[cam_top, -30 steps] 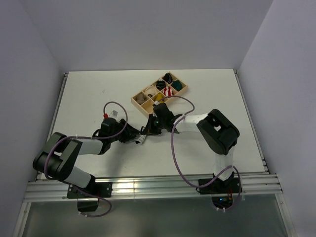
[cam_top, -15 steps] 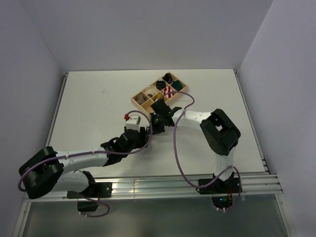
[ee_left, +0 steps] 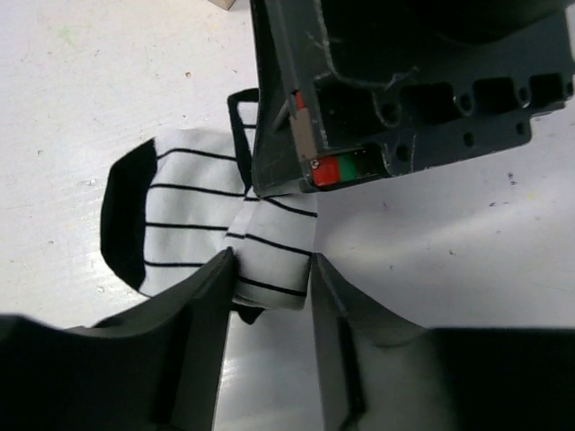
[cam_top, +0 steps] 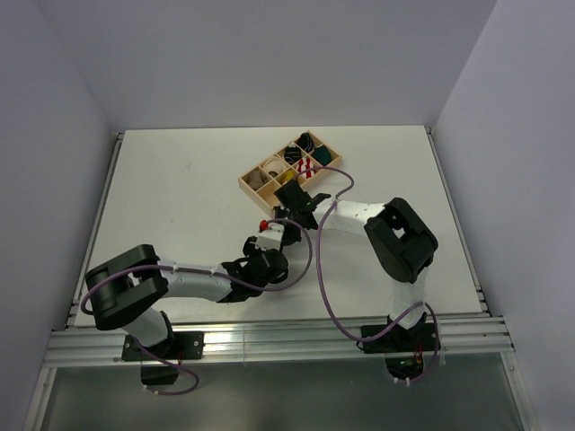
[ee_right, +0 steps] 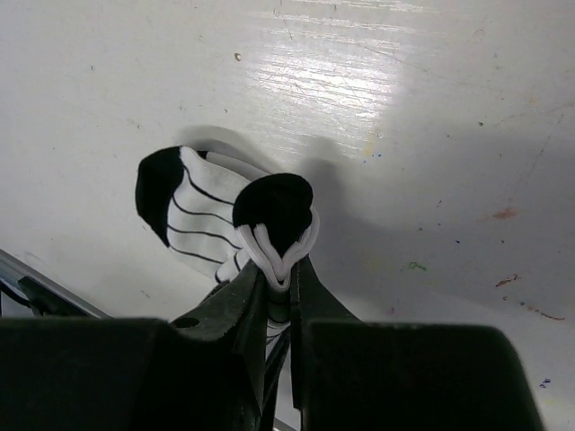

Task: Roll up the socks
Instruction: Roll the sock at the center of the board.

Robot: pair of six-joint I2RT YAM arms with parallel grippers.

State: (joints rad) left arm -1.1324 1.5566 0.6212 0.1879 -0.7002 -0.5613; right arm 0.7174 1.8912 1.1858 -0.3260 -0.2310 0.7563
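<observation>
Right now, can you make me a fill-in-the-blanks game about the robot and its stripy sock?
The striped sock is white with thin ___ stripes. The table under it is ___. The left gripper is still closing and the right gripper pinches the sock, so that makes ___ gripper holding it.
Missing words: black, white, one.
</observation>
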